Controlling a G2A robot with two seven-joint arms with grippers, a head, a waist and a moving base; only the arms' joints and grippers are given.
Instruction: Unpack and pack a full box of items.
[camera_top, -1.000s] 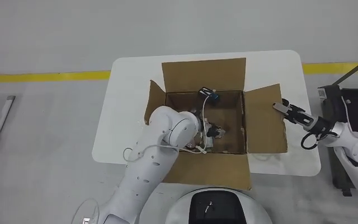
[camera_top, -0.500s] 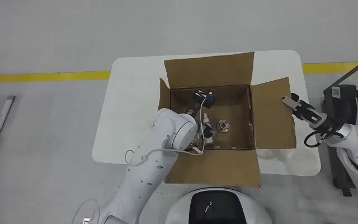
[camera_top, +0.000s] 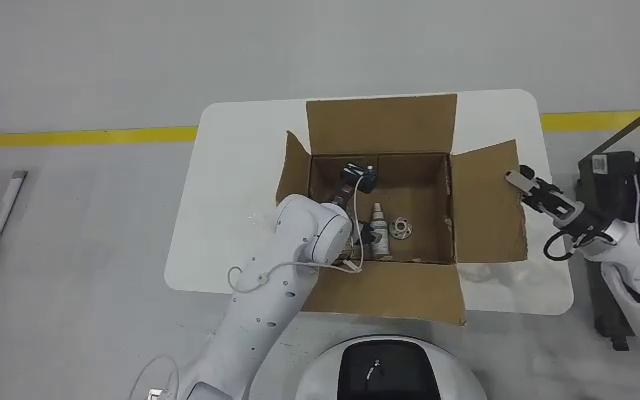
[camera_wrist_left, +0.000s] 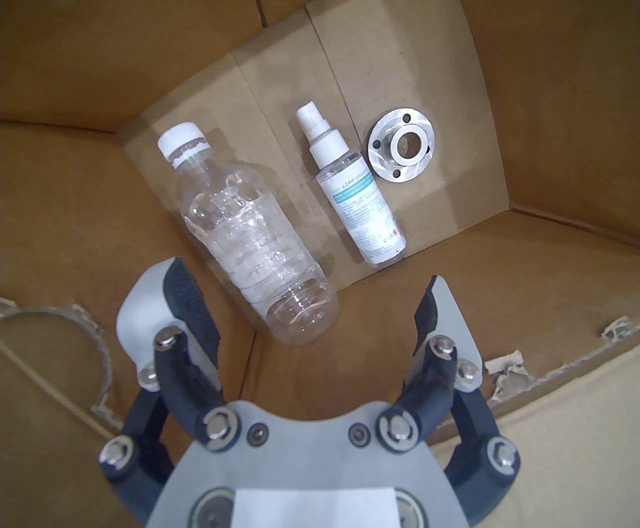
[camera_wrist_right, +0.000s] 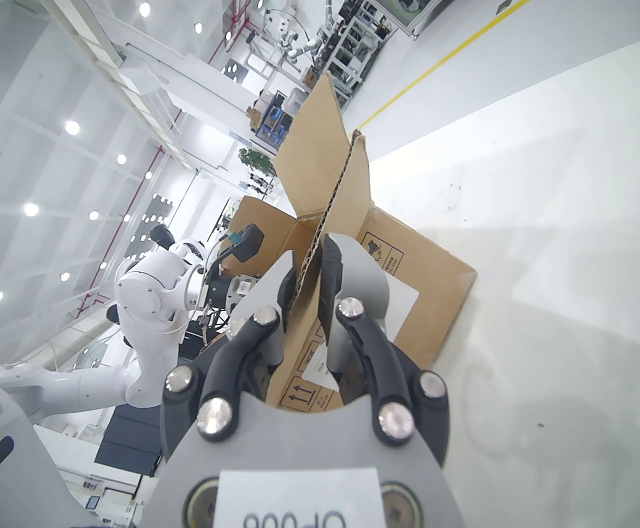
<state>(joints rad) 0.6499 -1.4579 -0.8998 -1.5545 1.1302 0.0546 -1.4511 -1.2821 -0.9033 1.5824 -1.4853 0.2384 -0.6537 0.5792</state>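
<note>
Left tool (camera_wrist_left: 305, 280), jaws spread and empty, hangs inside the open cardboard box (camera_top: 380, 125) toward its 8 o'clock corner, above a clear plastic bottle (camera_wrist_left: 250, 240). You see a spray bottle (camera_wrist_left: 357, 200) lying between that bottle and a metal flange (camera_wrist_left: 400, 145), the latter at the spray bottle's 3 o'clock in the top view; all three rest on the box floor. Right tool (camera_wrist_right: 310, 255) is opening to let go of the edge of the box's 3 o'clock flap (camera_top: 490, 200). Your box stands mid-tabletop (camera_top: 240, 180).
</note>
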